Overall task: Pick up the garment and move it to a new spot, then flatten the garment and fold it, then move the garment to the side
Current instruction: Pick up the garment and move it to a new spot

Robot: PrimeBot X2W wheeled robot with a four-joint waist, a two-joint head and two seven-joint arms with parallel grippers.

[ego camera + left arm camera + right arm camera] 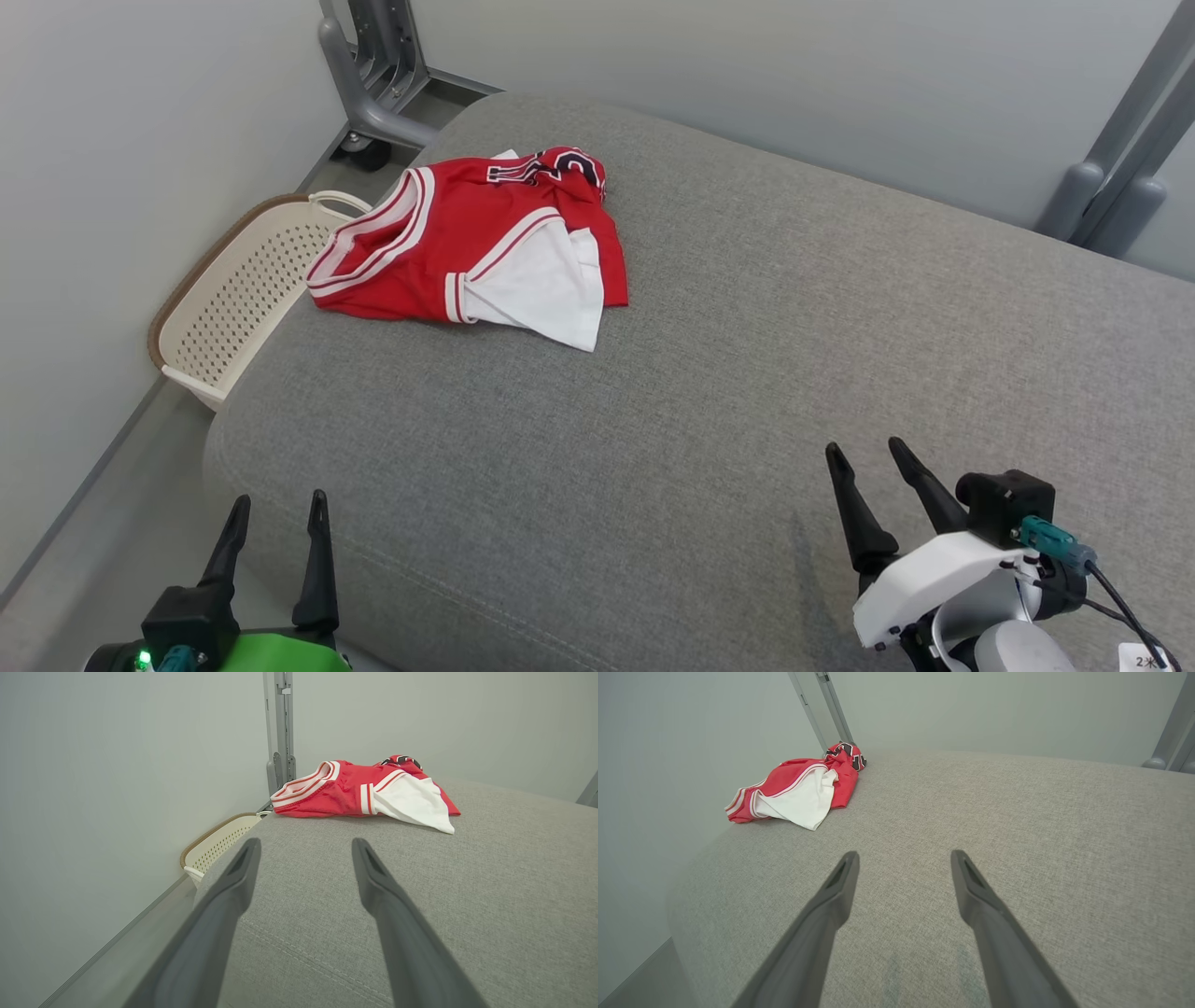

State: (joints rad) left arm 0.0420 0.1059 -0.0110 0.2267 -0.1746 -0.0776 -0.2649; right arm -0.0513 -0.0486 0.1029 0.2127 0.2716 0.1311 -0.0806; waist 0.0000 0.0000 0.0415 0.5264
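Garment (467, 243) is a red jersey with white trim, crumpled and partly turned inside out so the white lining shows. It sits on the grey cushion (747, 373) at the far left corner, its striped hem right at the cushion's left edge. Left gripper (280, 497) is at the cushion's near left corner, fingers spread, holding nothing and well apart from the garment. Right gripper (864, 445) is over the cushion's near right part, fingers also spread and empty. Bare cushion fabric lies between both grippers and the garment, nothing on it. A cream perforated basket (243, 299) is wedged between the cushion's left side and the wall (140, 140), just below the garment's hem. A grey wheeled metal frame (373, 84) stands past the cushion's far left corner, and another frame (1120, 187) past its far right.
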